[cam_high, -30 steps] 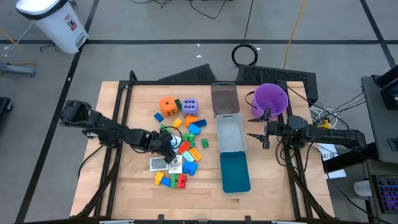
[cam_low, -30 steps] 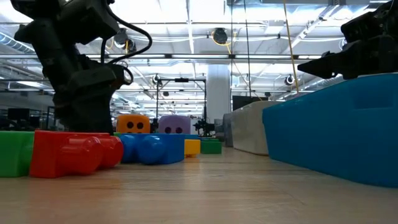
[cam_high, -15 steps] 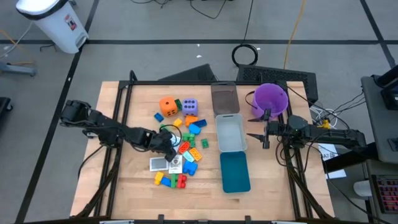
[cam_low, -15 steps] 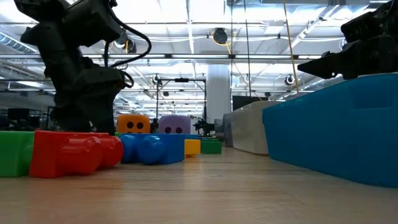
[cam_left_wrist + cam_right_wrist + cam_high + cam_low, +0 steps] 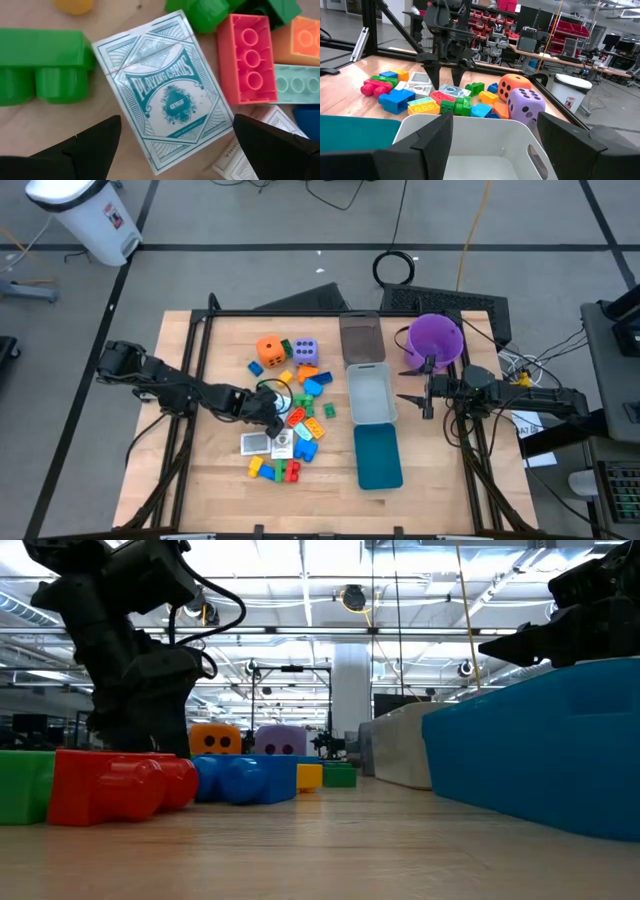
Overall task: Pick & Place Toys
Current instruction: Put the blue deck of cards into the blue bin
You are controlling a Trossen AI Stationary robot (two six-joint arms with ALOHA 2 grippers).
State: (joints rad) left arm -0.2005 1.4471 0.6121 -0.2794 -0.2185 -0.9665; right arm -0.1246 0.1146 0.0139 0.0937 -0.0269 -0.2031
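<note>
On the wooden table [image 5: 210, 470], my left gripper [image 5: 172, 150] hung with fingers apart over the white-and-teal playing-card pack [image 5: 165, 87], its long axis running diagonally mid-frame.

Ceiling lights [image 5: 300, 585] are flooding the room evenly, so the wooden table [image 5: 220, 470] is showing only soft, short shadows. At table height, the nearest red block [image 5: 120, 788] is looking soft. The playing-card pack [image 5: 167, 90] is catching faint glare on its wrapper, its print staying sharp.
</note>
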